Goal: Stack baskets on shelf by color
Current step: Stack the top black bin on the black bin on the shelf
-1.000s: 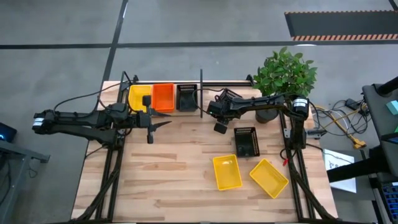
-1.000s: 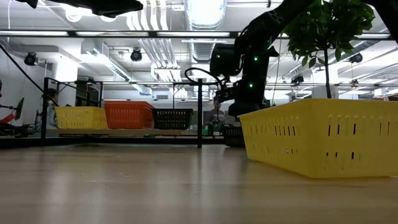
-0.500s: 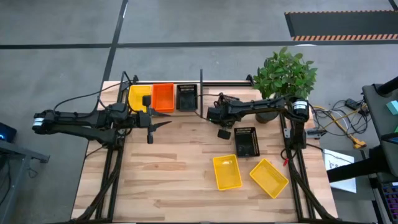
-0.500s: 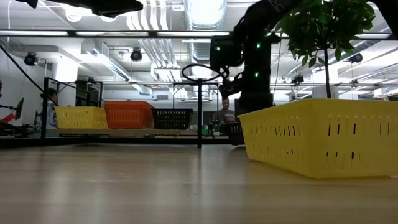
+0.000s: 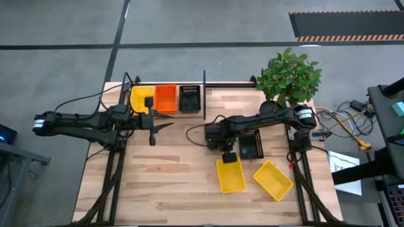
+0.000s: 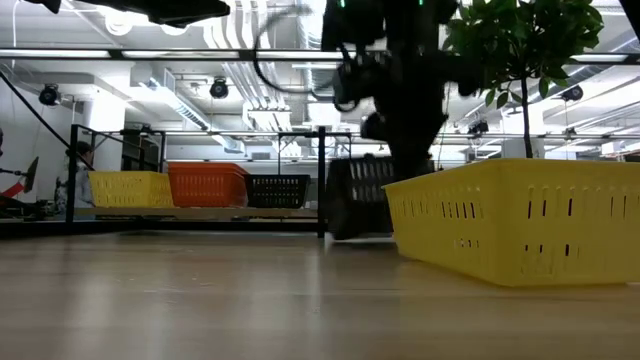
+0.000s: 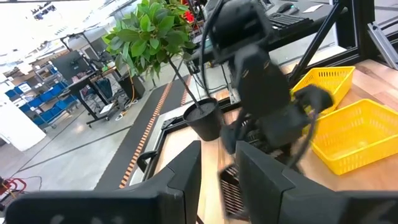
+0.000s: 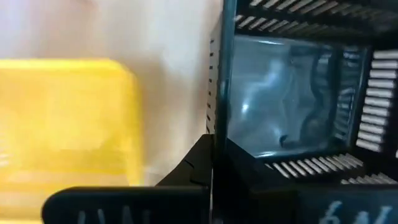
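On the shelf (image 5: pixel 230 96) at the back, left of its post, stand a yellow basket (image 5: pixel 141 98), an orange one (image 5: pixel 165 98) and a black one (image 5: pixel 189 99). On the table lie a black basket (image 5: pixel 251 146) and two yellow baskets (image 5: pixel 230 175) (image 5: pixel 273 180). My right gripper (image 5: pixel 228 156) is shut and points down. It stands just left of the loose black basket and over the far end of a yellow one. My left gripper (image 5: pixel 161 121) hovers in front of the shelf, open, with nothing between its fingers (image 7: pixel 180 183). My right gripper (image 8: pixel 211 158) stands shut on the wall of a second black basket, coming from above. That basket is held up off the table.
A potted plant (image 5: pixel 289 75) stands at the back right, behind my right arm. The upright post (image 5: pixel 204 93) splits the shelf, and bare board lies to its right. The table's near left half is open wood (image 5: pixel 158 183).
My right gripper has swung from beside the shelf's post toward the table's near edge, passing the loose black basket's left side, and now hangs by the yellow basket's far end. It has tipped further downward on the way. It has carried a second black basket along; the other baskets have stayed where they were.
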